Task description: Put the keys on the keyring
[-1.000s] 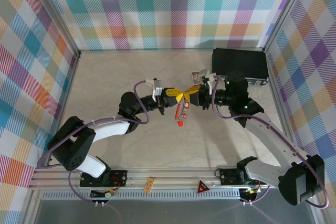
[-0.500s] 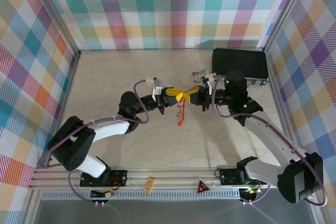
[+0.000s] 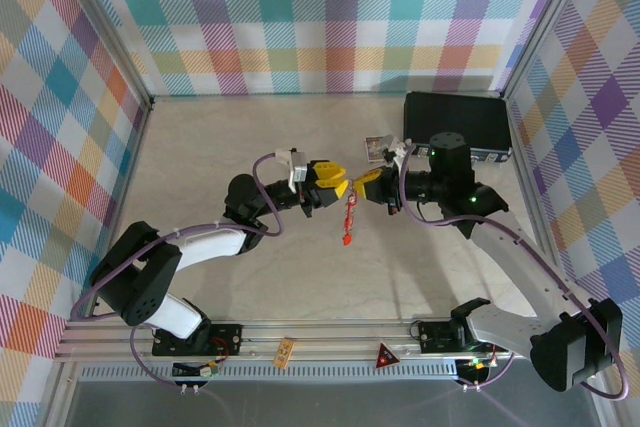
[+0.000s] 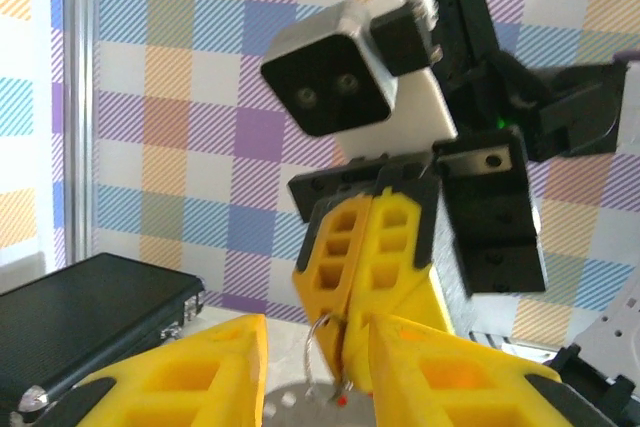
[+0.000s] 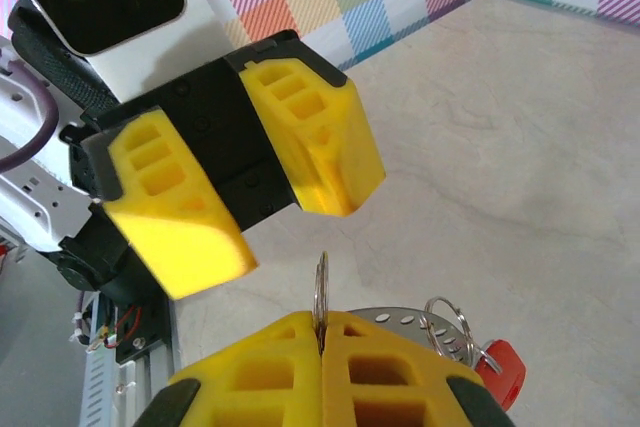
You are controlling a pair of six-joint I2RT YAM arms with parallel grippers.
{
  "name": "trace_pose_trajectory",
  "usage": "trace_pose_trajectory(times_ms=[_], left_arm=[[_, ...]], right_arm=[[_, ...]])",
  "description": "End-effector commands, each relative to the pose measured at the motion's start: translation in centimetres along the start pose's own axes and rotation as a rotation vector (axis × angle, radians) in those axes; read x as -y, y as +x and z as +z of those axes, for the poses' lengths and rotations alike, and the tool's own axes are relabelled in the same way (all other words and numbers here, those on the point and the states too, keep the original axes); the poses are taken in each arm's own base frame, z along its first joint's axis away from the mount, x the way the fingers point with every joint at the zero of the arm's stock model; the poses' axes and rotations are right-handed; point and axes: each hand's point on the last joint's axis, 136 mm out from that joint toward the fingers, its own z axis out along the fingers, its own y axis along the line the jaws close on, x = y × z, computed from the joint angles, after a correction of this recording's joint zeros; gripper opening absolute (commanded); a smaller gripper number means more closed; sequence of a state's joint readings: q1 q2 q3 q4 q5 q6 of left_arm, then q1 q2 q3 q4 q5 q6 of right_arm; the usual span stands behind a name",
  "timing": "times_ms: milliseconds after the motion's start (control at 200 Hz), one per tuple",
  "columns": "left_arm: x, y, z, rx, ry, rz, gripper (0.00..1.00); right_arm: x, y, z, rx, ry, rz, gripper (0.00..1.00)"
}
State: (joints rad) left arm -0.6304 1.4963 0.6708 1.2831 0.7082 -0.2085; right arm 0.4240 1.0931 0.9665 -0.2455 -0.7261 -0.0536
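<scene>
Yellow fingers of the right gripper (image 3: 363, 178) are pressed tight together. They pinch the thin keyring (image 5: 320, 285) by its edge. The keys (image 3: 349, 219) (little red tags) hang down from it over the table (image 3: 220, 147), just under the spot where the two grippers meet. The left gripper (image 3: 336, 179) faces the right one and is very near it. Its fingers stand apart and hold nothing. Seen from the left wrist, the ring sits just in front of the gap between those parted fingers.
</scene>
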Motion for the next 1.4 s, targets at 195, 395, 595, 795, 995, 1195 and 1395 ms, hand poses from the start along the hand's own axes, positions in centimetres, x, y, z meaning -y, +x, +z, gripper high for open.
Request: trace_pose_trajectory(times_ms=[195, 395, 595, 795, 995, 1195, 1395], left_arm=[[-0.9, 1.4, -1.4, -0.115, 0.008, 0.093, 0.32], [-0.7, 3.0, -1.6, -0.207, 0.028, 0.109, 0.30], [-0.4, 4.1, -1.9, -0.253, 0.052, 0.117, 0.27], [-0.2, 4.9, -2.1, -0.304, 0.057, 0.146, 0.25], [-0.1, 5.0, -2.2, -0.319, 0.048, 0.170, 0.24], [0.2, 4.8, -2.0, -0.311, 0.060, 0.182, 0.21], [0.4, 4.8, -1.9, -0.312, 0.069, 0.192, 0.20]], right_arm=[[0.9, 1.1, -1.2, -0.201, 0.158, -0.138, 0.00], [1.7, 3.2, -0.3, -0.402, 0.197, -0.203, 0.01], [1.6, 3.5, 1.3, -0.496, 0.179, -0.279, 0.01], [1.2, 2.9, 2.5, -0.534, 0.146, -0.316, 0.01], [0.7, 3.4, 3.3, -0.569, 0.119, -0.343, 0.01], [0.5, 3.7, 3.6, -0.578, 0.105, -0.351, 0.01], [0.2, 3.7, 3.8, -0.580, 0.094, -0.353, 0.01]])
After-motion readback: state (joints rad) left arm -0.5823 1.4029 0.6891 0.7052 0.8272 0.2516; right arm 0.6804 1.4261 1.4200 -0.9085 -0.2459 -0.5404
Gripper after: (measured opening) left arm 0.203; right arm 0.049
